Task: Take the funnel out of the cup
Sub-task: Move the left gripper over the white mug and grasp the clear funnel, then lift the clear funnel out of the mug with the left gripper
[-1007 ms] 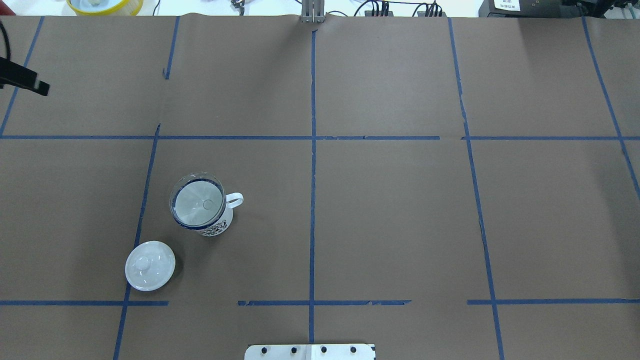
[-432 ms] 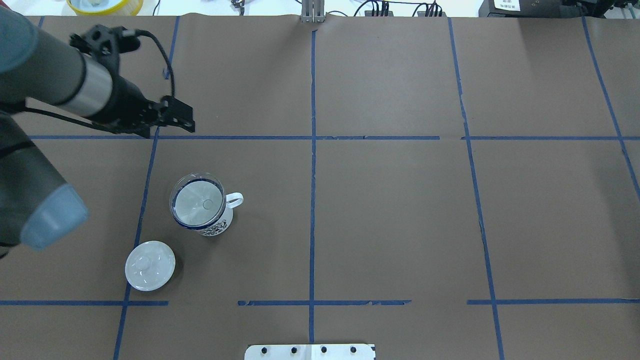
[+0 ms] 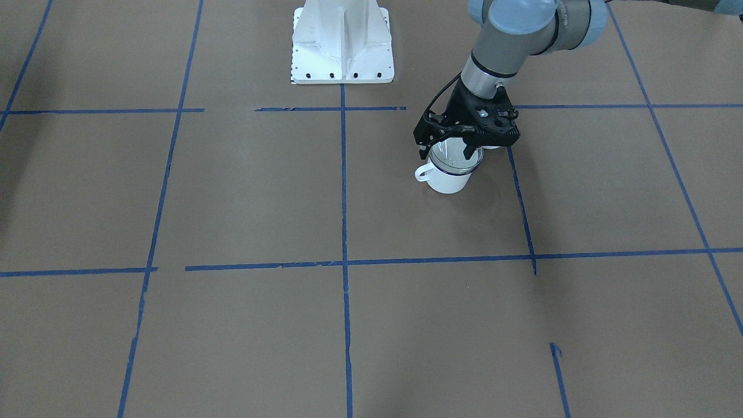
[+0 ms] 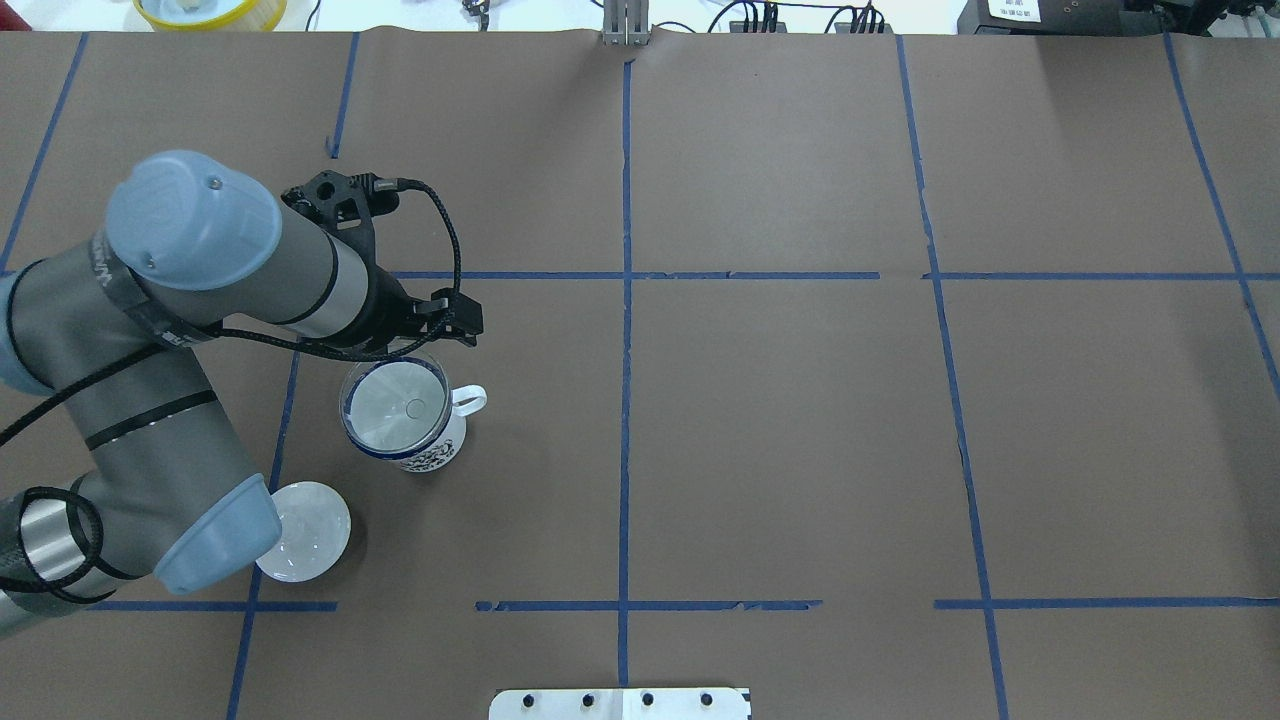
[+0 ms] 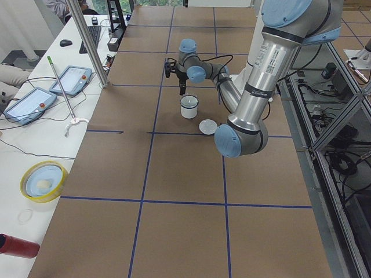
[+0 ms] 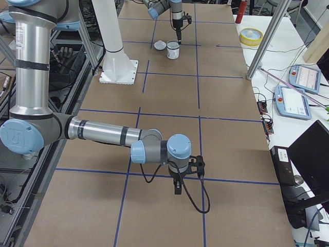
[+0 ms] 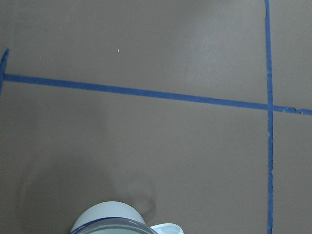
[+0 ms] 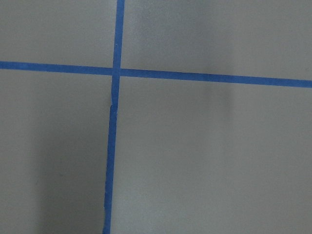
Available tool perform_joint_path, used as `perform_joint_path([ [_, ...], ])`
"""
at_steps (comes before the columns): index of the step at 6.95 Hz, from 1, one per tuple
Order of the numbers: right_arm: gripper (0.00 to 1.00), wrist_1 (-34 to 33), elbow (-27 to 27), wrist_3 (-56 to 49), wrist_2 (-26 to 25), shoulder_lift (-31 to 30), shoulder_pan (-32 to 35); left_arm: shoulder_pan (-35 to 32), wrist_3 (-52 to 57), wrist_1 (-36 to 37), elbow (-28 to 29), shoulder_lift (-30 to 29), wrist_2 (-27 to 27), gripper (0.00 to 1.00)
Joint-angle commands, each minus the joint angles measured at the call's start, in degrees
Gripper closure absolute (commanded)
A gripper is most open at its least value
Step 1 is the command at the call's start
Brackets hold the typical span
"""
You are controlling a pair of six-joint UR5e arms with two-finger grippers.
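The cup (image 4: pixel 437 454), a white enamel mug with a dark blue rim, stands on the table's left half with its handle pointing right. The clear funnel (image 4: pixel 395 402) sits in its mouth. My left gripper (image 3: pixel 446 152) hangs just above the funnel's rim (image 3: pixel 456 165). It is open, with one finger (image 3: pixel 468 152) over the funnel's mouth and the other outside the rim. In the left wrist view the cup's rim (image 7: pixel 111 220) and part of its handle show at the bottom edge. My right gripper (image 6: pixel 177 188) hovers over bare table far to the right; I cannot tell whether it is open or shut.
A small white domed lid (image 4: pixel 312 545) lies near the cup, partly under my left arm's elbow. The robot's white base plate (image 4: pixel 620 703) is at the near edge. A yellow bowl (image 4: pixel 210 10) sits beyond the far left edge. Blue tape lines cross the brown table.
My left arm has swung in from the far left and its gripper now hangs over the cup and funnel. The cup, funnel and lid have not moved.
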Motion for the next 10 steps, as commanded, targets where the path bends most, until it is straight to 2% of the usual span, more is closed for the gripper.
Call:
perform_joint_path([
  [1, 0.00, 0.00, 0.00, 0.00, 0.00, 0.00, 0.00, 1.80, -0.62, 0.03, 0.83, 0.14, 1.19, 0.16],
  [2, 0.00, 0.00, 0.00, 0.00, 0.00, 0.00, 0.00, 1.97, -0.62, 0.20, 0.83, 0.23, 1.19, 0.30],
  [3, 0.00, 0.00, 0.00, 0.00, 0.00, 0.00, 0.00, 2.41, -0.62, 0.20, 0.74, 0.23, 1.19, 0.61],
  [4, 0.00, 0.00, 0.00, 0.00, 0.00, 0.00, 0.00, 2.42, -0.27, 1.60, 0.57, 0.06, 1.11, 0.98],
  [5, 0.00, 0.00, 0.00, 0.00, 0.00, 0.00, 0.00, 2.42, -0.01, 5.00, -0.39, -0.38, 1.02, 1.00],
  [7, 0.00, 0.00, 0.00, 0.00, 0.00, 0.00, 0.00, 2.24, 0.08, 5.39, -1.79, -0.74, 0.93, 1.00],
  [8, 0.00, 0.00, 0.00, 0.00, 0.00, 0.00, 0.00, 0.67, 0.08, 7.04, -4.85, -0.74, 0.67, 1.00],
  [9, 0.00, 0.00, 0.00, 0.00, 0.00, 0.00, 0.00, -1.43, 0.08, 13.67, -8.54, -2.39, 0.67, 1.00],
  [10, 0.00, 0.00, 0.00, 0.00, 0.00, 0.00, 0.00, -4.58, -0.70, 16.61, -10.31, -4.49, 0.75, 1.00],
])
